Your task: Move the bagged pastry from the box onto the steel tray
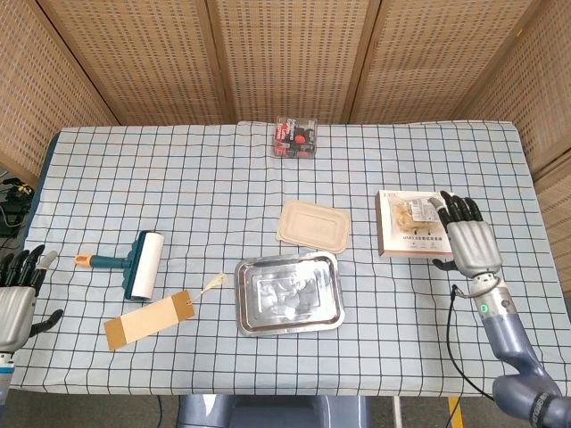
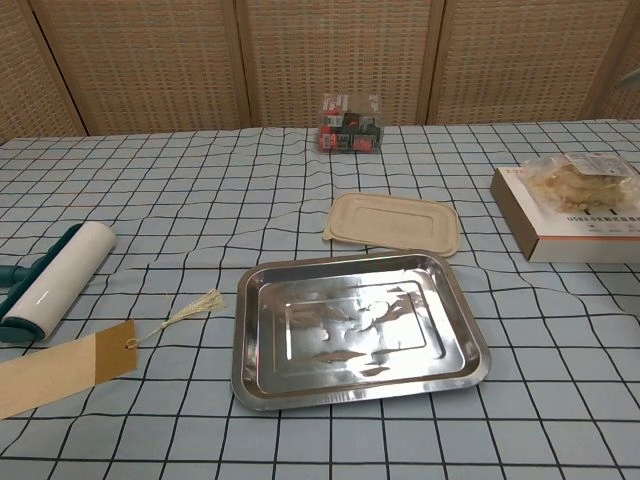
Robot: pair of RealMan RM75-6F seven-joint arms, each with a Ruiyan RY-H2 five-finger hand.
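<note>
Item: bagged pastry [image 1: 419,211] — lying on the box [image 1: 418,235], not yet lifted.
Right hand [image 1: 466,237] over the box's right edge, fingers apart, grasping nothing; left hand [image 1: 15,294] released at the worktop's near-left edge. Steel tray [image 1: 288,293] bare. Judged: reach stage only — grasp, carry and placement all remain.

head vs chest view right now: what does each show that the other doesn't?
Only the head view shows the hands: the right hand, fingers apart, over the right edge of the box, and the left hand at the table's left edge. The chest view adds nothing of its own. Both show the bagged pastry on the box, the empty steel tray, beige lid, lint roller, paper tag and clear container.
</note>
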